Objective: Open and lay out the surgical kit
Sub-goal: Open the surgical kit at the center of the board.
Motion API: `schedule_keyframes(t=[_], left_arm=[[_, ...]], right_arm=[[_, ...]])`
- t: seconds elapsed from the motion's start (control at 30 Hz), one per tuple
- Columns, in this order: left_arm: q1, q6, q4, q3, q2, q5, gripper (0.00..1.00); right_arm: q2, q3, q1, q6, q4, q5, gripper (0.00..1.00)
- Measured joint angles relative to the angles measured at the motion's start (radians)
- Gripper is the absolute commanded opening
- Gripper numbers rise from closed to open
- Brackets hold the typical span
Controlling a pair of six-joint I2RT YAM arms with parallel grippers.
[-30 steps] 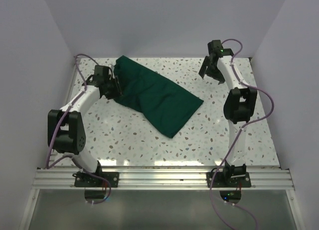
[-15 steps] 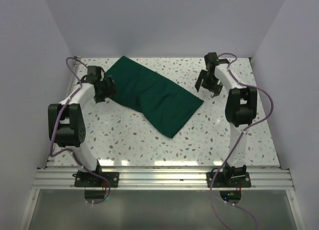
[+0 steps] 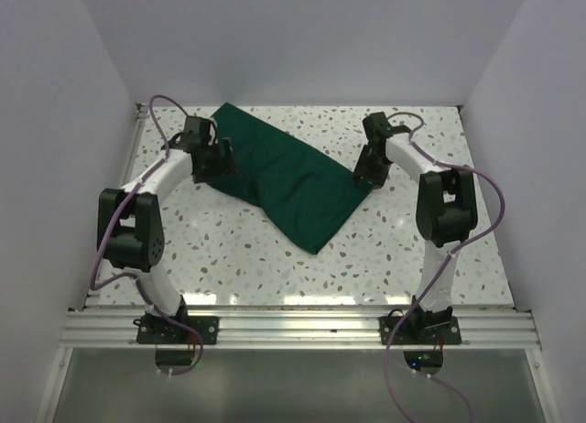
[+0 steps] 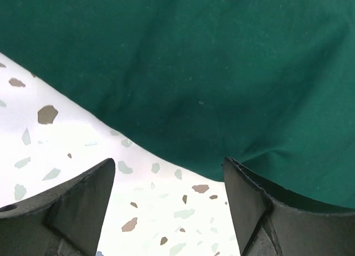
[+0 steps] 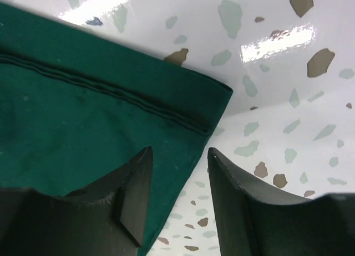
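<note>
Right gripper point(image 5: 178, 156) swung in to join left gripper over the green wrap point(image 3: 288, 180). Wrist cams show both spread, right maybe straddling its edge.

The green cloth wrap point(image 3: 293, 180) lies flat, with no sign of contents.

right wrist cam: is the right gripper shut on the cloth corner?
No, the right gripper has its fingers apart, with the green cloth hem and bare table visible in the gap.

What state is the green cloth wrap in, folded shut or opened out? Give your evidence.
Opened out: the green cloth wrap lies flat as one long piece, doubled at its corner, with no tray or instruments showing.
</note>
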Motion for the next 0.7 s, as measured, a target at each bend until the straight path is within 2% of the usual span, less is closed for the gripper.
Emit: schedule_keyframes(t=[0.23,0.7], left_arm=[[-0.005,0.022,-0.019,0.061,0.027,0.0,0.82],[-0.008,0.026,-0.043,0.065,0.037,0.001,0.81]], right_arm=[[0.003,0.033,-0.005,0.005,0.027,0.009,0.45],[0.036,0.015,-0.005,0.003,0.032,0.043,0.47]])
